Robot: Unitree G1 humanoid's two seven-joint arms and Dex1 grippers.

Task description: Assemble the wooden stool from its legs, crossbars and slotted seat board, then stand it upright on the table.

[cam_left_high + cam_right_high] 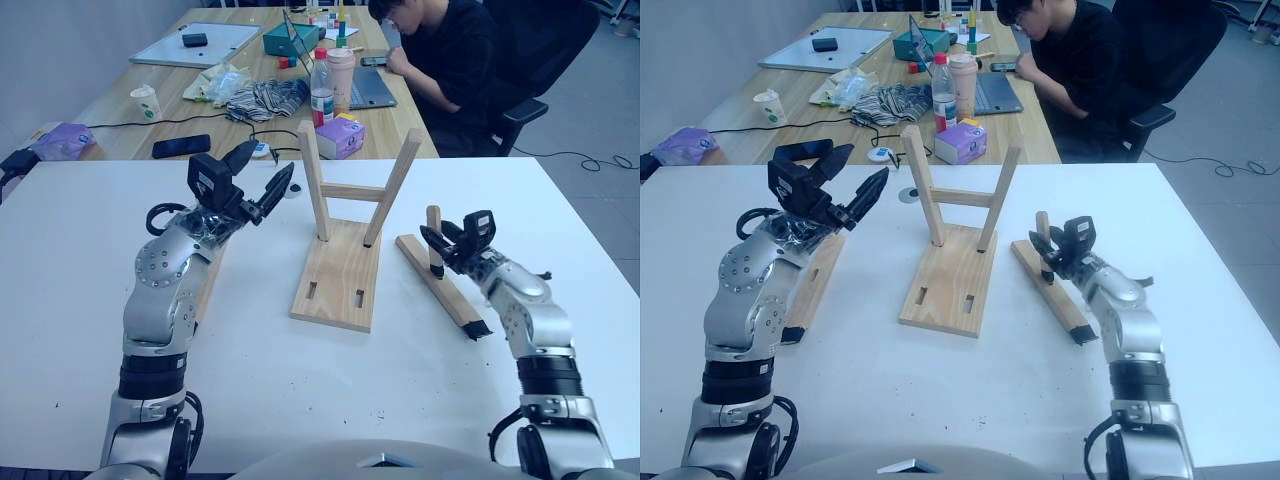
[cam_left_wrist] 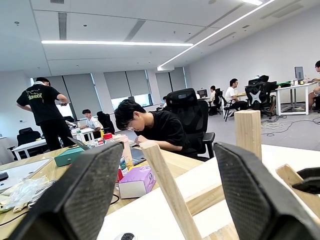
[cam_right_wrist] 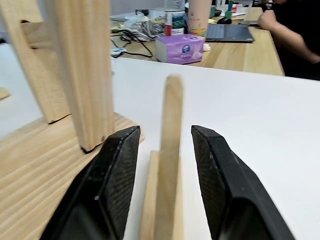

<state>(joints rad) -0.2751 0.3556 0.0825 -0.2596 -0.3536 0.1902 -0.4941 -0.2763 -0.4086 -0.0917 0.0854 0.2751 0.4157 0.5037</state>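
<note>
Lying flat near the middle of the white table (image 1: 300,400), the seat board (image 1: 335,285) shows two empty slots (image 1: 312,290) at its nearer end. Just to its right a loose leg (image 1: 445,290) rests on the tabletop at a slant, with a short bar (image 1: 433,218) standing up from it. The right gripper (image 1: 437,240) sits low over that leg with its fingers parted on either side of the short bar; in the right wrist view a thin gap seems to remain on each side, though I cannot be sure that neither pad touches. On the left side of the table another wooden piece (image 1: 818,270) lies flat, partly hidden under the left arm. The left gripper (image 1: 272,160) is held up off the table with its fingers spread wide and nothing between them, near the standing frame but apart from it. At the farther end of the seat board two legs (image 1: 314,180) stand upright in it, leaning slightly outward and joined by a crossbar (image 1: 352,192). Beyond the table's far edge a wooden desk (image 1: 120,110) holds a purple box (image 1: 340,137) and a bottle (image 1: 322,90).
</note>
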